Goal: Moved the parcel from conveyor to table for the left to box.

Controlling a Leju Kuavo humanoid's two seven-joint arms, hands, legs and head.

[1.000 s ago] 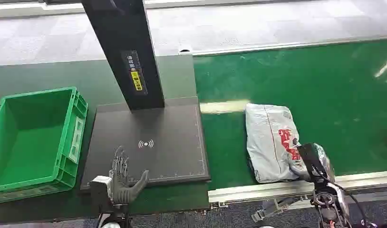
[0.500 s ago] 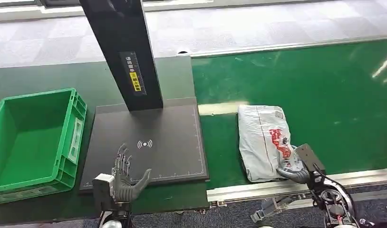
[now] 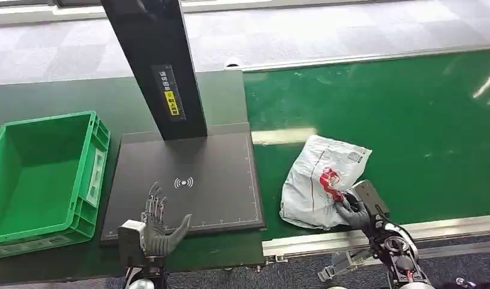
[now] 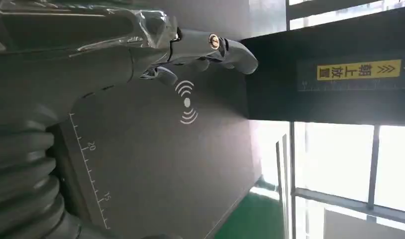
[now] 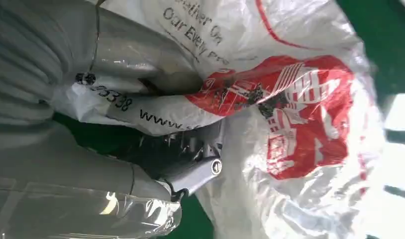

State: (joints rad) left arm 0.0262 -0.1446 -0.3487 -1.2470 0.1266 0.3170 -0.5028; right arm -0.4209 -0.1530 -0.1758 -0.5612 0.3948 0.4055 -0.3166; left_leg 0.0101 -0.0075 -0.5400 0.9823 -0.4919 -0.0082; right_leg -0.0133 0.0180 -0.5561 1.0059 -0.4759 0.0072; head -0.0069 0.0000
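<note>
The black post [image 3: 155, 66] runs out past the top of the head view, its upper end unseen. On it, the yellow label [image 3: 171, 102] carries print that can be read in the left wrist view. The green crate [image 3: 44, 174] is cut by the left edge. The right hand [image 3: 357, 211] has the parcel [image 3: 318, 183] bunched around it, so in the right wrist view crumpled plastic is pinched between the fingers [image 5: 190, 174], and the black lettering on the bag is folded under, partly unreadable.
</note>
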